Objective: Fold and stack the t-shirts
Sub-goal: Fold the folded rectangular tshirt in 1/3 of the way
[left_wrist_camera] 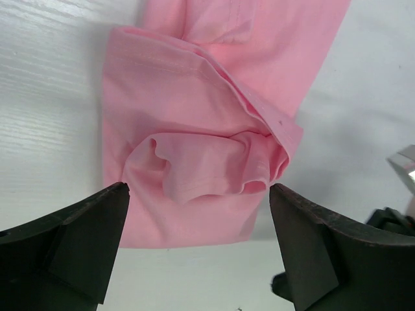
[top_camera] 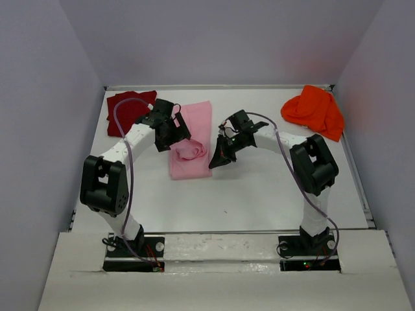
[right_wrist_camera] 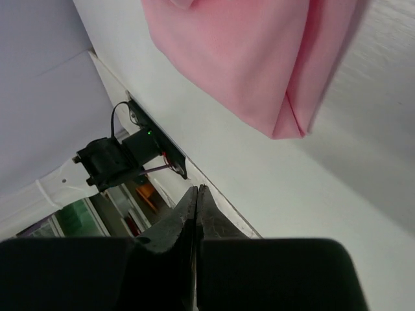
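Note:
A light pink t-shirt lies as a long folded strip on the white table, left of the middle, with its near end bunched into a rumpled hump. My left gripper hovers over that hump, jaws wide open with nothing between them. My right gripper hangs just right of the pink shirt, shut and empty, its tips pointing toward the table's near edge. A dark red t-shirt lies folded at the back left. A bright orange t-shirt lies crumpled at the back right.
White walls close in the table on the left, back and right. A raised white ledge carrying both arm bases runs along the near edge; the left arm's base shows in the right wrist view.

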Available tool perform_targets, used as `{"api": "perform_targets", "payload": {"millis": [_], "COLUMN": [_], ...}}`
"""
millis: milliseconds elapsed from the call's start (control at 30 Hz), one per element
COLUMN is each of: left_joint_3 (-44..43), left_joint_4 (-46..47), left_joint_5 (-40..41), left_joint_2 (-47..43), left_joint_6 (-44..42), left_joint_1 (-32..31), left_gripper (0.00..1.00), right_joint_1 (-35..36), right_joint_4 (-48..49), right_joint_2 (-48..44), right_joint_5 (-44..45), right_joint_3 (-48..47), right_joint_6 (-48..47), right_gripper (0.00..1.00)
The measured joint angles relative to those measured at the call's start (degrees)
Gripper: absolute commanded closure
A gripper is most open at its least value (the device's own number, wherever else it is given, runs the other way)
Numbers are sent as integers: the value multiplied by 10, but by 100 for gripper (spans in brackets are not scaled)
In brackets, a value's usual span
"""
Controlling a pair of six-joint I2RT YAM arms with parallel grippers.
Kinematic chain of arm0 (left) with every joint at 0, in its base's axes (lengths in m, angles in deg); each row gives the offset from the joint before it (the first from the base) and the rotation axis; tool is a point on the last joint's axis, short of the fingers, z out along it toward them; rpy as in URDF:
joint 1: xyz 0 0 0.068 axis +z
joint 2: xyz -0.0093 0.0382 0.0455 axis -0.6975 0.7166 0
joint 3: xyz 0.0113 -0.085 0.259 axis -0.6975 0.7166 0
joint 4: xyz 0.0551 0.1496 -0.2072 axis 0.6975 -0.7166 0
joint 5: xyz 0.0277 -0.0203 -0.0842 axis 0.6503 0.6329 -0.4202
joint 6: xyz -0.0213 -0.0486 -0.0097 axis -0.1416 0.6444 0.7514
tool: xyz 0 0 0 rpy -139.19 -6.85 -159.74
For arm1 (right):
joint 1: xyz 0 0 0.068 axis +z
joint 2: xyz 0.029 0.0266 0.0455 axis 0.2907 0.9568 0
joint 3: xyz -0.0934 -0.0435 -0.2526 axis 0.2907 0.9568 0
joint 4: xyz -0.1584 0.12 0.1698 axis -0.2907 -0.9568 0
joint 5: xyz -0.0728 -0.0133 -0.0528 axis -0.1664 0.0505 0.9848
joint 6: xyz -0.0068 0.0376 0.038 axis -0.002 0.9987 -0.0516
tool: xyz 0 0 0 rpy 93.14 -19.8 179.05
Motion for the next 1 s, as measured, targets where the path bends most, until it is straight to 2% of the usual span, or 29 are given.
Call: {"api": "perform_targets", "payload": {"millis": [200,400,600,667,733,800,833,867,1000], "left_joint_3": [1,39,78,94,103,118,129,143,187], "left_joint_4": [-6,0,21,32,44,63,75,88,125], "left_joint_5": [-2,-10,-30,-39,-47,-58,-66,-74,-94], "left_joint_2": [-18,-44,-69,-78,-79,-80,-81,-81,-82], "left_joint_6": [13,37,59,67,72,82,89,97,122], "left_joint_1": [0,0,4,7,10,13,13,15,17], "left_gripper": [1,1,4,10,20,64,92,100,100], "right_joint_1": [33,34,34,34,34,34,34,34,34], "right_joint_4": [47,62,80,84,87,87,87,87,87], "right_joint_2": [66,130,160,163,164,165,166,167,172], "right_joint_5": [-5,-4,-4,-4,-3,-1,1,1,3], "right_joint_3": [-5,-56,-98,-104,-105,-105,-105,-105,-102], "right_joint_6": [27,43,51,53,54,54,53,53,50], "right_gripper": [100,100,100,100,100,100,100,100,100]}}
